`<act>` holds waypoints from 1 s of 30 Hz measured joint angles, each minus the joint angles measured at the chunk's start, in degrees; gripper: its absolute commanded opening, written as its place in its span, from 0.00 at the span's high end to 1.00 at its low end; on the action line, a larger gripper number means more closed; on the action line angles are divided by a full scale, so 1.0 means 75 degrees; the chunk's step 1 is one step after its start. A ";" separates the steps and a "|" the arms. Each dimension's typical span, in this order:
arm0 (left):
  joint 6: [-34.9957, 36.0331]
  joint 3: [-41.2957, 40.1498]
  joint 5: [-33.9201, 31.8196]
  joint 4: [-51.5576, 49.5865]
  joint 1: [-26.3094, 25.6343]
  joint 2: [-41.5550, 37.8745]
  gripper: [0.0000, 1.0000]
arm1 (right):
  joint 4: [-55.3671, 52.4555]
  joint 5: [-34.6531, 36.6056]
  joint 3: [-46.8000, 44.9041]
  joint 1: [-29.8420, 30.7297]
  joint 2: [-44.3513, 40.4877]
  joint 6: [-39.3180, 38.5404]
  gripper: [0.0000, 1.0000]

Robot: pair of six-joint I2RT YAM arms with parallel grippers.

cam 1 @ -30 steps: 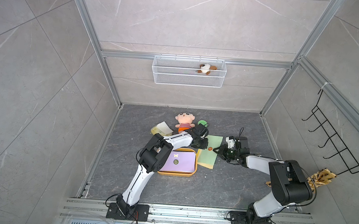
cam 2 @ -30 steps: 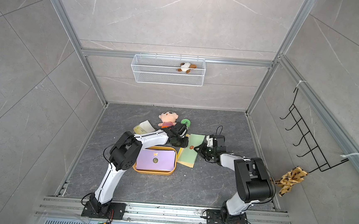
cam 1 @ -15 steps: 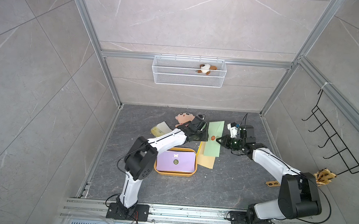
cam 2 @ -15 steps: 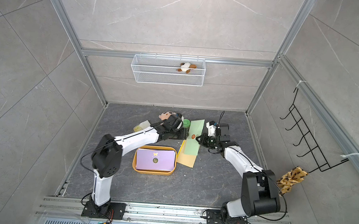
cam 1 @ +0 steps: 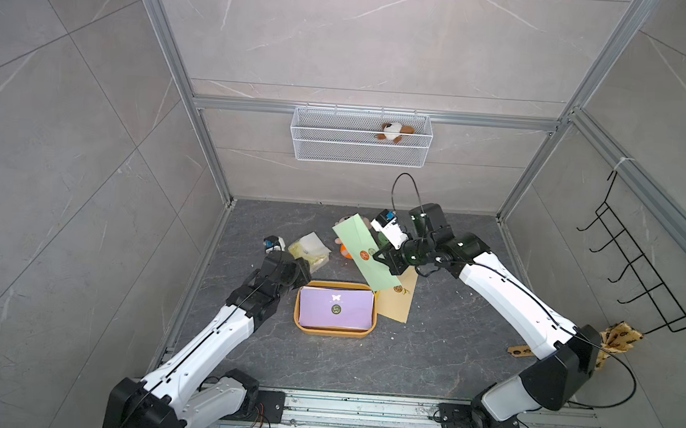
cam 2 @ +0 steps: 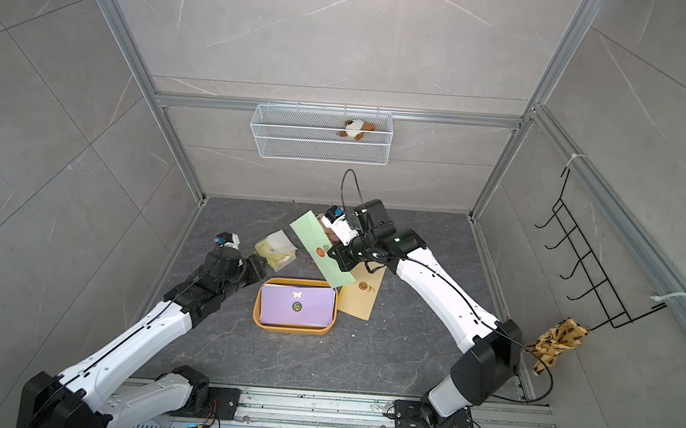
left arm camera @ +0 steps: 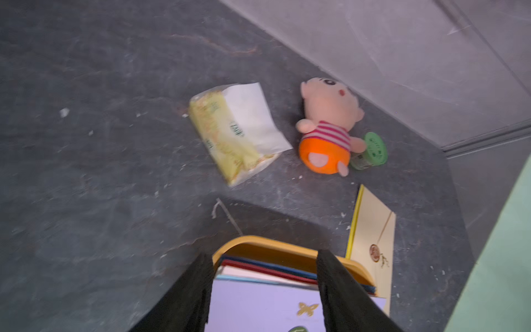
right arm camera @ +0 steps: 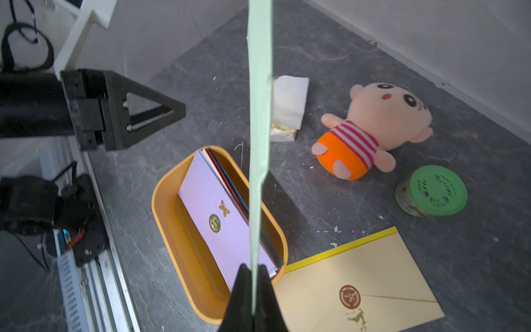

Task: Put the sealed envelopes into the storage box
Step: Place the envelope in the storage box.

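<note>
**A:** Status on the envelopes?

**B:** Mostly done, I'd say. The storage box (cam 1: 334,332) holds a stack with the lilac envelope (cam 1: 335,307) on top. The wrist views show light blue, red and navy edges under it.

**A:** What's in the air?

**B:** The right end effector (right arm camera: 253,268) is clamped on the light green envelope (cam 1: 365,251), pinching a long edge near the seal. The envelope is lifted and tilted, with its low corner over the box's far right corner in both top views. It's not in yet.

**A:** Left arm?

**B:** The left end effector (left arm camera: 264,254) has its jaws apart with nothing in them. It hovers at the box's left end.

**A:** Anything left on the table?

**B:** The cream envelope (cam 1: 399,305) lies flat on the table (cam 1: 322,366), just beside the box's right side. The yellow envelope (right arm camera: 342,249) is under it, with only an edge showing. By my count that's three to go: drop the green one, then those two.
</note>
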 measured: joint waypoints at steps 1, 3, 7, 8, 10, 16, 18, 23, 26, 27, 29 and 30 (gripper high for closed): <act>0.0000 -0.0082 -0.0114 -0.0245 0.0009 -0.0274 0.36 | -0.0280 0.0111 0.0268 0.0187 0.0207 -0.0227 1.00; -0.0003 -0.0128 -0.0420 -0.0673 0.0012 -0.0860 0.34 | -0.0959 0.0425 0.0962 0.0664 0.0796 -0.0790 1.00; 0.0012 -0.0061 -0.1078 -0.1233 0.0012 -0.1792 0.34 | -0.2072 0.0938 0.2276 0.1294 0.1891 -0.1547 1.00; 0.0032 -0.0017 -0.1227 -0.1376 0.0012 -0.1950 0.34 | -0.2366 0.1046 0.2608 0.1399 0.2165 -0.1722 1.00; 0.0076 0.0070 -0.1483 -0.1603 0.0015 -0.2136 0.33 | -0.2789 0.1207 0.3098 0.1530 0.2588 -0.2005 1.00; 0.0154 0.0125 -0.1853 -0.1988 0.0015 -0.2366 0.33 | -0.3477 0.1416 0.3669 0.1725 0.3223 -0.2550 1.00; 0.0172 0.0125 -0.1874 -0.2022 0.0015 -0.2363 0.33 | -0.3585 0.1434 0.3727 0.1786 0.3357 -0.2687 1.00; 0.0178 0.0125 -0.1874 -0.2107 0.0015 -0.2366 0.33 | -0.3681 0.1451 0.3727 0.2008 0.3590 -0.2911 1.00; 0.0184 0.0125 -0.1871 -0.2113 0.0015 -0.2375 0.33 | -0.3698 0.1448 0.3727 0.2127 0.3707 -0.2978 1.00; 0.0184 0.0125 -0.1871 -0.2113 0.0015 -0.2384 0.33 | -0.3698 0.1454 0.3727 0.2151 0.3745 -0.2996 1.00; 0.0187 0.0125 -0.1871 -0.2113 0.0015 -0.2425 0.32 | -0.3698 0.1510 0.3719 0.2177 0.3832 -0.3025 1.00; 0.0187 0.0125 -0.1871 -0.2113 0.0015 -0.2439 0.32 | -0.3698 0.1545 0.3713 0.2177 0.3858 -0.3031 1.00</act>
